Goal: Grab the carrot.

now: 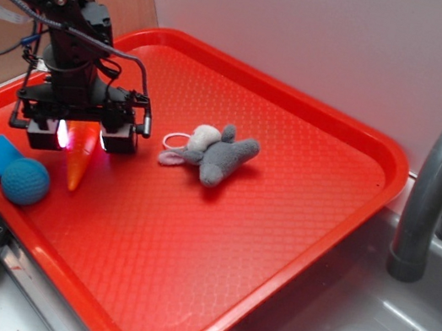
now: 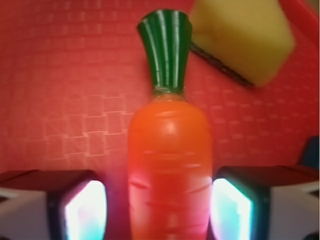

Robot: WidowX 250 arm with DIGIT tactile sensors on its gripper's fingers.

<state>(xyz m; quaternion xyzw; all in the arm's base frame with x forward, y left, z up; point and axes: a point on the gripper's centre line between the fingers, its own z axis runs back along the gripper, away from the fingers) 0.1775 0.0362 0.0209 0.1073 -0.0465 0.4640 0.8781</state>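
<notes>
The gripper is straddling the carrot, its two glowing pads sitting either side of the orange body with slim gaps showing, so the jaws are standing open and not yet clamping it. The carrot is lying on the red tray, its green stem pointing away. Beyond the stem, a yellow sponge is resting just beside it.
</notes>
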